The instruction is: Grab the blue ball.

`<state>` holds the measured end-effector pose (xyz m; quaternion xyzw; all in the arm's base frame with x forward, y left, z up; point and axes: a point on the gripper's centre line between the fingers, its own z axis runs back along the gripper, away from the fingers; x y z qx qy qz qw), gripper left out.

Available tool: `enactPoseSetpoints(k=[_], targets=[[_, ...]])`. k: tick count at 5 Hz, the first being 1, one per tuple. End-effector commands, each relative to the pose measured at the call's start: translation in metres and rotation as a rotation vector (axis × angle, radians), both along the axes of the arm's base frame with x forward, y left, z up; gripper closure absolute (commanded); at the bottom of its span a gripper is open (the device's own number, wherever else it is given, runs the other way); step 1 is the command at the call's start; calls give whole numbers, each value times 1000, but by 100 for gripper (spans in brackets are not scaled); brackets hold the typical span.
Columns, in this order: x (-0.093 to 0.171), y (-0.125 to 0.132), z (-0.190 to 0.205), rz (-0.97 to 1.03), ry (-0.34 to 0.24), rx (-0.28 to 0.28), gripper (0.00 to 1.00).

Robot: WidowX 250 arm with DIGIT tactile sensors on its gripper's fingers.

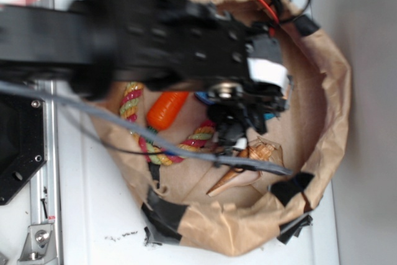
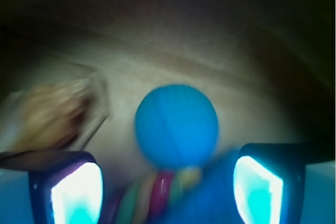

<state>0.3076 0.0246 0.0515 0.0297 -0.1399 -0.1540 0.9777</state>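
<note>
In the wrist view the blue ball (image 2: 176, 125) is round, teal-blue and faintly grooved. It lies on brown paper just ahead of my gripper (image 2: 168, 192), centred on the gap between the jaws. The jaws stand wide open with nothing between them, and both fingertips (image 2: 76, 192) glow pale cyan. In the exterior view my gripper (image 1: 239, 131) hangs low inside the paper-lined bin (image 1: 329, 91). The arm hides most of the ball; only a teal sliver (image 1: 271, 116) shows beside the fingers.
A multicoloured rope (image 1: 158, 147) curls left of the gripper and also shows under it in the wrist view (image 2: 157, 198). An orange carrot (image 1: 166, 108) lies inside the rope loop. A brown cone-shaped object (image 1: 245, 169) lies nearby. A blue object (image 2: 215, 198) lies by the carrot.
</note>
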Motion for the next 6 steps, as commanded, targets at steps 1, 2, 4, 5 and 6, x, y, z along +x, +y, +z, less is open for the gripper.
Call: enactPoseSetpoints(k=[1,2,4,5,6], targets=[[42,-21,-7,-139,-217,141,100],[40,-11,7,-93,-162,29,100],[5,-7,106,18,37,178,100],[-14,-5,156,9,160,224,100],[-32,-2,187,251,109,78,100]])
